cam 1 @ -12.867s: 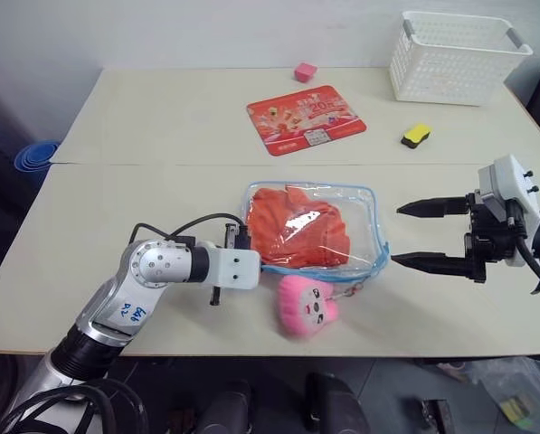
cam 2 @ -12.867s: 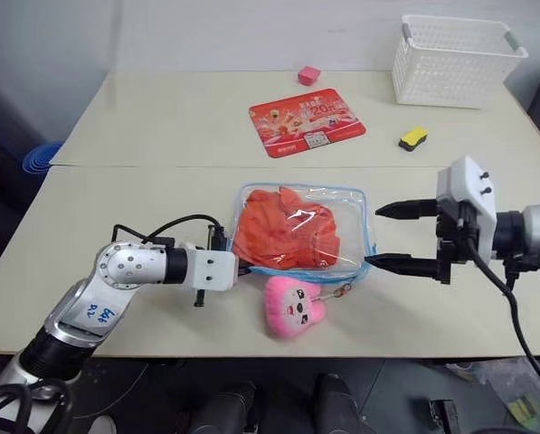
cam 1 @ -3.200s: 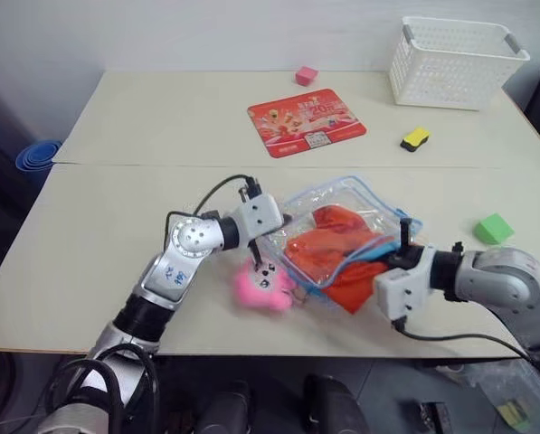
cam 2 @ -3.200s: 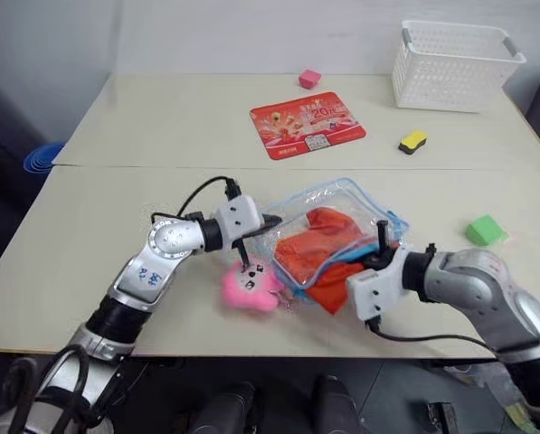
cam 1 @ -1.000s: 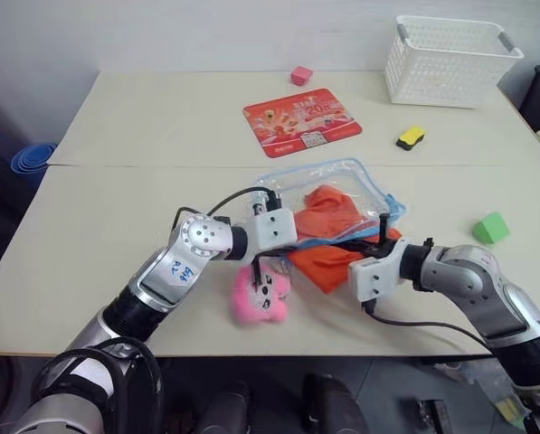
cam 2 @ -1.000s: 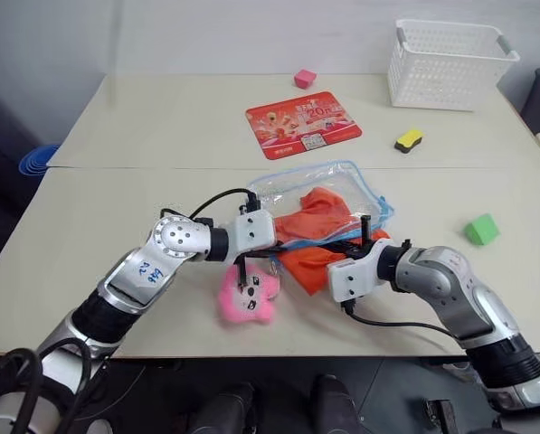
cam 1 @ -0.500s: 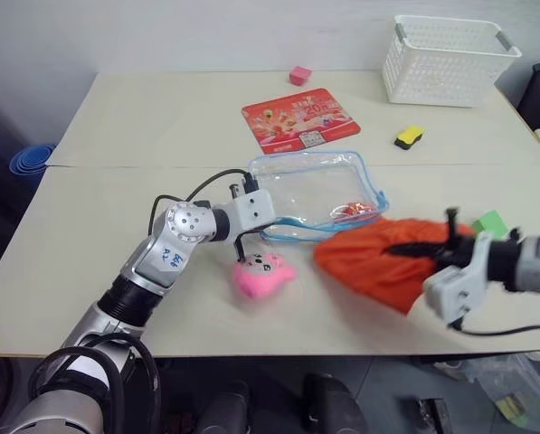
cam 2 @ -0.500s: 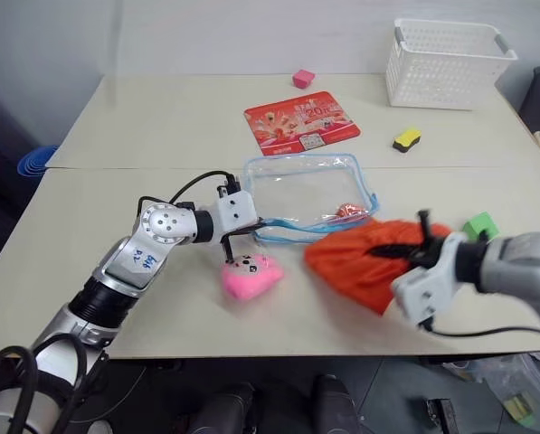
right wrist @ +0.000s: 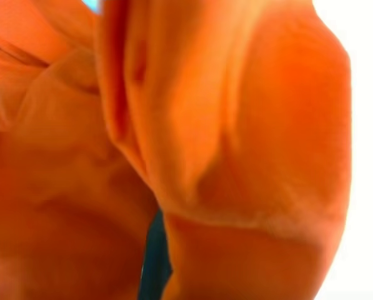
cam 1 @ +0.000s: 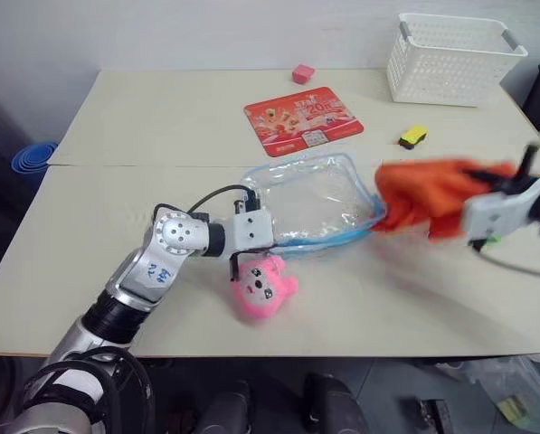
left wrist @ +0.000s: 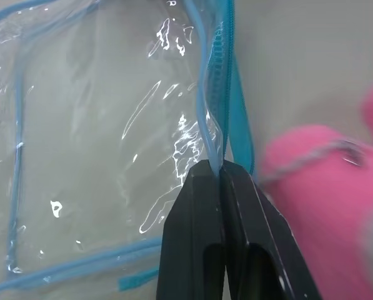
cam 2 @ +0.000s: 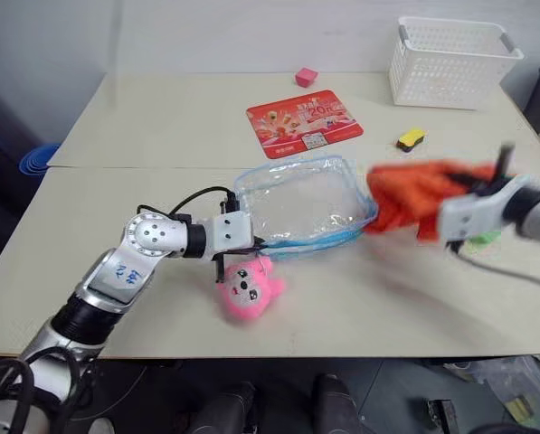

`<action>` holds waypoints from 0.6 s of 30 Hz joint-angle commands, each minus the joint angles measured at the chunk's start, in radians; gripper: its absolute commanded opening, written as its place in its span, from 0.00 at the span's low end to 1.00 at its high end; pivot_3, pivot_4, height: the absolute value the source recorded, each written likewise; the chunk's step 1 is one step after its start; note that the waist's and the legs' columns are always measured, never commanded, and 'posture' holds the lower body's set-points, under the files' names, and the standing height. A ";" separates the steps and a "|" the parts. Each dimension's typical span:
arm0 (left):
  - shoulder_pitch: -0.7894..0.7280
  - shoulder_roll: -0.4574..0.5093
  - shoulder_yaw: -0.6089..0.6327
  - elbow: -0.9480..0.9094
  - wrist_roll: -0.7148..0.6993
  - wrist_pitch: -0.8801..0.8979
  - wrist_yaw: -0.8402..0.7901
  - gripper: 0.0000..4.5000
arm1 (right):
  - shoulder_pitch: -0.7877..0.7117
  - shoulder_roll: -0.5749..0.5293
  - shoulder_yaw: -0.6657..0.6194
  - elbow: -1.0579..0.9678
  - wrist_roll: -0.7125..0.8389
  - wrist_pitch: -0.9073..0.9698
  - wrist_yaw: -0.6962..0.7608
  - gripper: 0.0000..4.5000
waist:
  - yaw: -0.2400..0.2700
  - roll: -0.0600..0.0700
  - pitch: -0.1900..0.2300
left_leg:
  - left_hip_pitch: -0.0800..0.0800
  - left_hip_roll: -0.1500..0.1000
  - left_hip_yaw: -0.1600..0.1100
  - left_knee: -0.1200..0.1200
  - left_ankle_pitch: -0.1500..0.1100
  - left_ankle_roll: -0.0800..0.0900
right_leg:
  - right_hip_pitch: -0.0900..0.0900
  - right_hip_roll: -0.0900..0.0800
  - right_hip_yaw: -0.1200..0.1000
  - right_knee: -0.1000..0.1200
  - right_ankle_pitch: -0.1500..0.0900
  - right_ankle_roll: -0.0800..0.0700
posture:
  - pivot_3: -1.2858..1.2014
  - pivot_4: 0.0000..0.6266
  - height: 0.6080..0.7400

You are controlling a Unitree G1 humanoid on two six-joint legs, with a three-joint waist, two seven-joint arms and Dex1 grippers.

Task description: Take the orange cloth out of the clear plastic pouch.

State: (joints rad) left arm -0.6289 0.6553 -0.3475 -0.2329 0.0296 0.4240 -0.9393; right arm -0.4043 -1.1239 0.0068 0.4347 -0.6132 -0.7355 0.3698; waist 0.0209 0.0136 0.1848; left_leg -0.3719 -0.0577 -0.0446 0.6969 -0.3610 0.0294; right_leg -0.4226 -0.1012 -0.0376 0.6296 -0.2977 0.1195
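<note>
1. At the left of the table (cam 1: 89, 235), we see the left gripper (left wrist: 222, 170) with its black fingers pressed together on the light-blue zipper edge of the clear plastic pouch (cam 1: 310, 199), pinching it.
2. Just near of that gripper, we see the pink plush charm (cam 1: 265, 285) lying on the tabletop, touching the pouch's near edge.
3. At the centre, we see the pouch lying open and see-through, with the tabletop visible through it.
4. To the right of the pouch, we see the orange cloth (cam 1: 428, 194) fully outside it, raised above the table and bunched.
5. At the far right, we see the right gripper (cam 1: 487, 181) clamped on the cloth, which drapes across its wrist view.
6. Along the far side, we see a red printed mat (cam 1: 303, 119), a pink block (cam 1: 303, 73), a yellow object (cam 1: 412, 136) and a white basket (cam 1: 450, 59).
</note>
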 commanded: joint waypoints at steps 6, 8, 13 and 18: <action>0.068 0.149 0.039 -0.063 0.003 -0.085 -0.104 0.01 | -0.132 -0.050 -0.097 0.064 -0.036 0.171 -0.273 0.00 | -0.026 0.005 0.001 | 0.001 0.001 0.009 -0.001 0.001 0.000 | -0.006 0.001 0.002 0.007 0.000 0.000 | 0.52 0.24 1.00; 0.072 0.147 0.039 -0.049 0.011 -0.099 -0.100 0.01 | -0.233 -0.062 -0.088 0.117 -0.019 0.179 -0.275 0.00 | -0.028 0.005 0.001 | 0.001 0.001 0.009 -0.001 0.001 0.000 | -0.006 0.001 0.007 0.007 0.000 0.000 | 0.52 0.24 1.00; 0.048 0.097 0.038 -0.050 -0.010 -0.077 -0.095 0.01 | -0.413 -0.136 0.029 0.196 -0.210 0.137 -0.468 0.00 | -0.023 0.006 0.001 | 0.001 0.001 0.014 -0.004 0.001 0.001 | -0.010 0.002 0.015 0.007 0.000 0.000 | 0.52 0.24 1.00; 0.037 0.064 0.069 -0.071 -0.071 -0.046 -0.121 0.01 | -0.221 -0.084 0.097 0.108 -0.112 0.019 -0.355 0.00 | -0.026 -0.003 -0.002 | 0.001 0.002 0.013 -0.005 0.000 0.001 | -0.009 0.002 0.014 0.006 0.000 0.000 | 0.52 0.24 1.00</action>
State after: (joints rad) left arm -0.5806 0.7149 -0.3148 -0.2663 -0.0143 0.3765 -1.0469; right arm -0.6584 -1.2249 0.0959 0.5572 -0.7749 -0.7031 -0.0233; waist -0.0047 0.0107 0.1829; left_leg -0.3711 -0.0563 -0.0312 0.6928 -0.3608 0.0308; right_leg -0.4316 -0.0988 -0.0230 0.6354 -0.2978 0.1194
